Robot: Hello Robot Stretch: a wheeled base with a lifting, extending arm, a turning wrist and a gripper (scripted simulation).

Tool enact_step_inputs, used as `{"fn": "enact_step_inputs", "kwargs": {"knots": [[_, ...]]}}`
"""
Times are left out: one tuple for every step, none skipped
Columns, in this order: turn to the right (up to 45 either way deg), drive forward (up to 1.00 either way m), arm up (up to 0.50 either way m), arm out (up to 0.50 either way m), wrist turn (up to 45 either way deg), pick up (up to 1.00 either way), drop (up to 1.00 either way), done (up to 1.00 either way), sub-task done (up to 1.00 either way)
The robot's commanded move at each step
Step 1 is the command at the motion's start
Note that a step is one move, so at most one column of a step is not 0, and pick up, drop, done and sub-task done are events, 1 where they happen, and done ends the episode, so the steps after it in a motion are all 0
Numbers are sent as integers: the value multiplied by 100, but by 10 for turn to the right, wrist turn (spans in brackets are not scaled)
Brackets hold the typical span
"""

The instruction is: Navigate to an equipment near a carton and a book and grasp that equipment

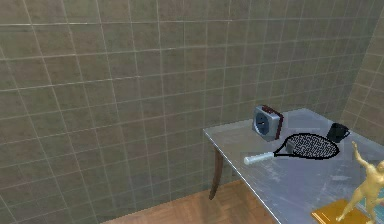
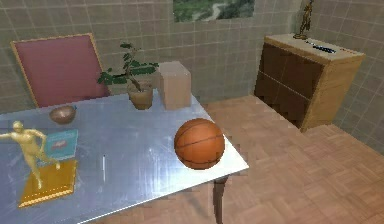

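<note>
A glossy grey tabletop [image 2: 140, 165] is being shown in the arm side view, w/ olive tiled walls behind it and a reddish wood floor [image 2: 300, 170] below. At the far edge a red chair back [image 2: 60, 68] is being seen, plus a potted plant [image 2: 135, 75] and, just beside the plant, a plain beige carton [image 2: 174, 84]. Toward that view's left a small bowl [image 2: 63, 114], a flat teal book [image 2: 66, 143] and a gold statue [image 2: 28, 150] on an orange base are being picked out. Across the room a wooden sideboard [image 2: 305, 80] is being shown, w/ a small statuette [image 2: 307, 18] on top and a framed picture [image 2: 213, 8] on the wall. In the forward view the same kind of tabletop [image 1: 300, 185] is being seen against a tiled corner, carrying a small clock-like box [image 1: 265, 121], a dark cup [image 1: 338, 131] and a tennis racket [image 1: 300, 148] lying flat. The task's thing is being taken as the basketball [image 2: 199, 143]: round, orange-brown, dark seams, resting on the table near its corner at the view's right, w/ the carton near it farther back and the book well off toward the view's left. As for the gripper, the state of its fingers can't be told.
</note>
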Motion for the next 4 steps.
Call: {"fn": "enact_step_inputs", "kwargs": {"knots": [[0, 0, 50, 0, 0, 0, 0, 0, 0], [0, 0, 38, 0, 0, 0, 0, 0, 0], [0, 0, 0, 30, 0, 0, 0, 0, 0], [0, 0, 0, 0, 450, 0, 0, 0, 0]]}}
